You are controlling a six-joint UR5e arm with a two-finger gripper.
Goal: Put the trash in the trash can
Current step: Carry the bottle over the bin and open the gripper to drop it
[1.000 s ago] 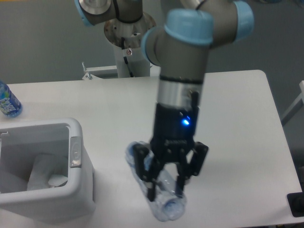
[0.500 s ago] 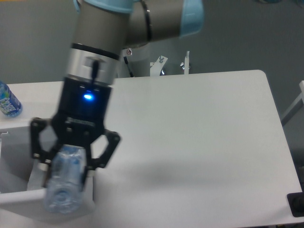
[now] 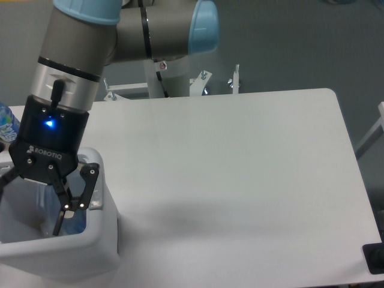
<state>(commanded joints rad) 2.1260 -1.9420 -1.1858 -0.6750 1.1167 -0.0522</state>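
Gripper hangs right over the white trash can, fingers spread wide apart, reaching down past the rim, clamped on nothing. Between those open fingers, inside the bin, the clear bottle shows, its bluish end low near the can's front wall; whether the fingers touch it, hard to say. Beyond the can, at the table's far left edge, a blue-labelled bottle peeks in.

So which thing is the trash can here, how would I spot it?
Look at the white table, then its near left corner under the robot's black gripper. The trash can is the boxy white bin with a thick rim, much bigger than the blue-labelled bottle behind it.
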